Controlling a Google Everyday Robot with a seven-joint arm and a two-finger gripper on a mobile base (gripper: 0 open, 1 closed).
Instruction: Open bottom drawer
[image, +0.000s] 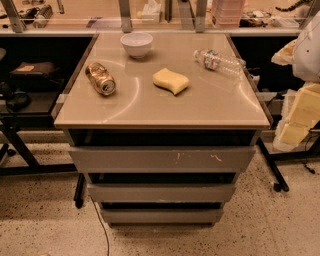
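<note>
Bottom drawer (161, 215) is the narrowest one: plain flat grey front, no handle, dark gap above it. Pincer's at the right edge of the frame, open and empty.

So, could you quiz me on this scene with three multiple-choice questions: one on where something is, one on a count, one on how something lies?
1. Where is the sponge?
A) on the floor
B) inside a drawer
C) on the tabletop, between the can and the bottle

2. How many drawers are under the tabletop?
A) three
B) two
C) five

3. How is the can placed?
A) standing upright
B) lying on its side
C) stacked on the sponge

Answers:
1 C: the sponge lies on the tabletop with the can to one side and the bottle to the other.
2 A: three grey fronts show, down to the bottom drawer.
3 B: the can's round end faces the camera.
The gripper is in view at the right edge.
</note>
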